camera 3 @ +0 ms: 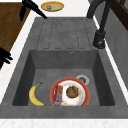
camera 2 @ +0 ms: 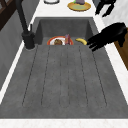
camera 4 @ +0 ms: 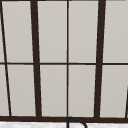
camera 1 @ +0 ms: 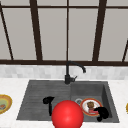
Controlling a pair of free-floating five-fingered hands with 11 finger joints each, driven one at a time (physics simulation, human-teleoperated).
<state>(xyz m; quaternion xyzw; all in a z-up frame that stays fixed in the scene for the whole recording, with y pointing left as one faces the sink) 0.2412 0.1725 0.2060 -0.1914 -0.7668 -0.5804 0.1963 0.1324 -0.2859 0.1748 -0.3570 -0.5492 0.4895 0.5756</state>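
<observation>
1. The left robot hand [camera 1: 48, 100] shows in the lower middle of the front view, over the ribbed drainer part of the sink [camera 1: 32, 100]; its fingers are straight and relaxed, and it holds nothing.
2. The right robot hand [camera 1: 102, 112] sits at the lower right of the front view, above the basin's front edge, just beside the red-rimmed plate [camera 1: 86, 110]. Its fingers look loosely curled downward around nothing.
3. The red-rimmed plate lies on the basin floor, carrying a brown round food piece [camera 3: 72, 91] and a small packet [camera 3: 58, 95].
4. A banana [camera 3: 35, 96] lies in the basin left of the plate in the right side view.
5. A red ball [camera 1: 67, 114] fills the lower centre of the front view.
6. A black faucet [camera 1: 68, 72] stands behind the sink.
7. A yellow plate [camera 1: 3, 103] rests on the worktop [camera 1: 10, 86] at the left edge.
</observation>
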